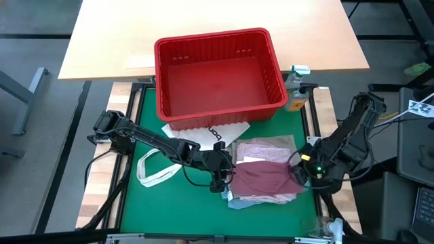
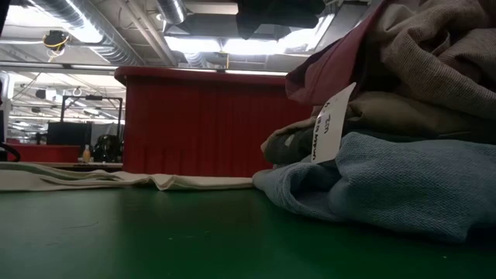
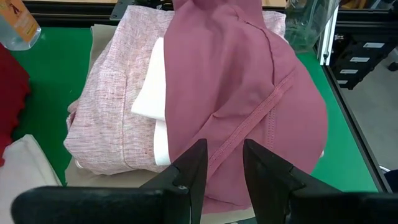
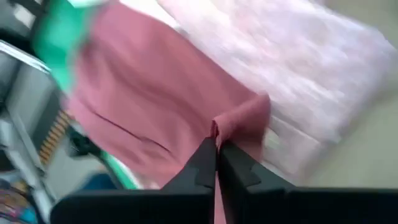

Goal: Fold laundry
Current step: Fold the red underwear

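Centrally on the green surface (image 1: pixel 135 203), just in front of the red basket (image 1: pixel 217 71), the laundry (image 1: pixel 261 173) is stacked, with a maroon garment (image 3: pixel 249 93) draped over a mottled pink one (image 3: pixel 118 99). A fold of the maroon cloth is pinched between the closed jaws of the right gripper (image 4: pixel 217 163). The left gripper (image 3: pixel 224 171) is held at the pile's left edge, jaws narrowly parted and empty.

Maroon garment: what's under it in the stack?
Under the maroon garment: the mottled pink garment with a small white piece, then beige-khaki and light blue layers. Anything deeper is covered.
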Tool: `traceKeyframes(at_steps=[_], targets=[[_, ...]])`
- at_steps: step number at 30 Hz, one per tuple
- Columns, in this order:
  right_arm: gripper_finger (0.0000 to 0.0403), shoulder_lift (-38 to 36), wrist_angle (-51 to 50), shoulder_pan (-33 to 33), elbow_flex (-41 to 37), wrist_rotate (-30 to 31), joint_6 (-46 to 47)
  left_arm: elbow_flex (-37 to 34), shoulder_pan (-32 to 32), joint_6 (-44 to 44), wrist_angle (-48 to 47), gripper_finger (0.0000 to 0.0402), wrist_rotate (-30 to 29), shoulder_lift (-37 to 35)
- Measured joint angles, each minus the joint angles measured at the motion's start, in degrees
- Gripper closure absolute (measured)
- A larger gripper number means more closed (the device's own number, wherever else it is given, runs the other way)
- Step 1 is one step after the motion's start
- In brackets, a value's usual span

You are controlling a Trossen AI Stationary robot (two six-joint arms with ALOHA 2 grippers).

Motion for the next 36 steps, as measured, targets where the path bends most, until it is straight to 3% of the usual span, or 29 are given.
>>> traceKeyframes(at_steps=[9, 13, 20, 26, 36], targets=[[0.0398, 1.8, 11.4, -0.3, 0.3, 15.6, -0.3, 0.0, 0.0, 0.0, 0.0, 0.0304, 0.0, 0.0], [0.0395, 3.4, 15.2, -2.6, 0.3, 18.3, -2.0, 0.0, 0.0, 0.0, 0.0, 0.0304, 0.0, 0.0], [0.04, 7.6, 27.8, -10.4, 0.3, 17.8, -14.8, 0.0, 0.0, 0.1, 0.0, 0.0304, 0.0, 0.0], [0.0395, 10.6, 39.0, -17.2, 0.3, 13.9, -28.0, 0.0, 0.0, 0.1, 0.0, 0.0304, 0.0, 0.0], [0.0394, 13.7, 46.7, -22.6, 0.3, 4.7, -31.9, 0.0, 0.0, 0.2, 0.0, 0.0304, 0.0, 0.0]])
